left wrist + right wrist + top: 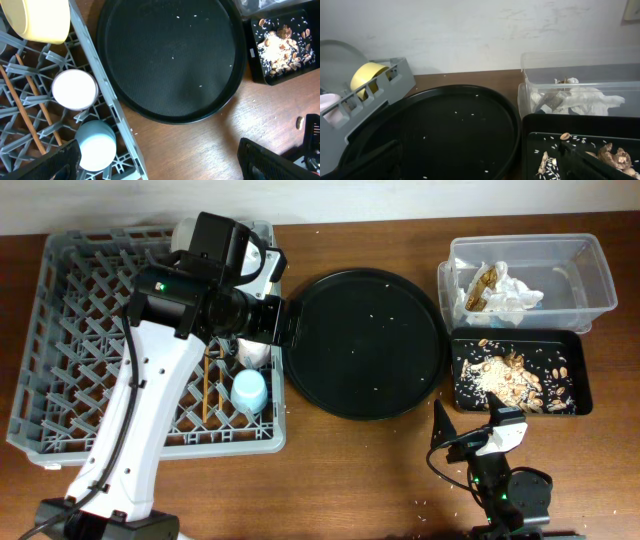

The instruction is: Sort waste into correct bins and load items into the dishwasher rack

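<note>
- Right gripper (468, 428) over the bare wooden table (350, 470), jaws spread wide, empty.
- Shallow black rectangular tray (520, 334): tan food scraps (510, 375) with rice-like crumbs.
- Grey lattice rack (60, 330): light blue cup (250, 390), pink cup (74, 89), thin wooden chopsticks (207, 385).
- Left gripper (285, 323) above the rack's right edge, fingers wide apart, holding nothing.
- Clear plastic tub (590, 280): crumpled white napkins (515, 292), brown wrapper (482, 288).
- Yellow bowl (42, 20) and grey plate (185, 230) at the rack's far side.

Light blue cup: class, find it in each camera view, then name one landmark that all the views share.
Overhead: the light blue cup stands in the lower right corner of the dishwasher rack, left of the picture's centre.
Left wrist: the light blue cup is at lower left, inside the rack.
Right wrist: not in it.
Shared landmark: the large round black tray, right of the rack in all three views.
</note>
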Controlling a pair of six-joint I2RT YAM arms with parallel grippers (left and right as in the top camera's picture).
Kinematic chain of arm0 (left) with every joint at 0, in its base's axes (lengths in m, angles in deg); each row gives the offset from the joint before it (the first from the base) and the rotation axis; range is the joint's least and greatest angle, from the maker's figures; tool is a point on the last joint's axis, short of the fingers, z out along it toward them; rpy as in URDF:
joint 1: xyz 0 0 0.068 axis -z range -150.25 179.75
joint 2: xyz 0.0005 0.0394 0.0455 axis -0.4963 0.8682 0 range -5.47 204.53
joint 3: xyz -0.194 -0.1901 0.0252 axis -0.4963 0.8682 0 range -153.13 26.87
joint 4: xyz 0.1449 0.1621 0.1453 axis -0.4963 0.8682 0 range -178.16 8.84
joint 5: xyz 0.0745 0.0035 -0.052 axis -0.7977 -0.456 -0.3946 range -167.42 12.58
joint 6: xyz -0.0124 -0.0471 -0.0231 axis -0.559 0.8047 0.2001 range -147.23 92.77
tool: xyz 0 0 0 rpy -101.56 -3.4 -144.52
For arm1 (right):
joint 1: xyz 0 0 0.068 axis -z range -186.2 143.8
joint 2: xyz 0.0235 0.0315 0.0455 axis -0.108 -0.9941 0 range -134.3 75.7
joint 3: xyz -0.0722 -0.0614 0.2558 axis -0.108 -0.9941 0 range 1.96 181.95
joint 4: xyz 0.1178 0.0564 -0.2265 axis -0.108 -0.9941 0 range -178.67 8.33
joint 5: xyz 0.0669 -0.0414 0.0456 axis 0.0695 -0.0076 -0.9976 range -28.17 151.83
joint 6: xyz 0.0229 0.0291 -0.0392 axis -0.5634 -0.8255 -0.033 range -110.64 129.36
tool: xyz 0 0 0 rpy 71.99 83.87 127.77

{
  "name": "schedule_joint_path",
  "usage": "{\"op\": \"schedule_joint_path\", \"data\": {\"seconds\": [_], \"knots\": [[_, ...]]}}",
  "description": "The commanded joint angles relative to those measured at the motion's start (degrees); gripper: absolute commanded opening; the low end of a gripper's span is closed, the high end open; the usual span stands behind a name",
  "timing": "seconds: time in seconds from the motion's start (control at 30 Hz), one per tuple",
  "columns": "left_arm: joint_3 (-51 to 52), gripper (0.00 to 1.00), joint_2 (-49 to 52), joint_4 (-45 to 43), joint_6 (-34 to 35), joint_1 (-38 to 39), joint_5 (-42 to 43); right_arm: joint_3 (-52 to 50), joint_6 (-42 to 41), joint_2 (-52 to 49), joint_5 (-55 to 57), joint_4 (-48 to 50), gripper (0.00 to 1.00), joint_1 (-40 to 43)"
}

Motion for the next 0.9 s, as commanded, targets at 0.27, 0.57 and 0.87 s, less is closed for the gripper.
{"op": "schedule_joint_path", "data": {"seconds": [0.27,0.57,0.87], "knots": [[-0.8,1.0,-1.4,-0.1,-1.1,0.1,0.5,-0.5,1.0,0.7,-0.3,0.1,0.98,-0.4],[-0.8,1.0,-1.4,-0.1,-1.2,0.1,0.0,-0.5,1.0,0.7,-0.3,0.1,0.99,-0.4],[1.5,1.0,-3.7,-2.4,-7.3,-0.2,-10.2,-0.5,1.0,0.7,-0.3,0.1,0.98,-0.4]]}}
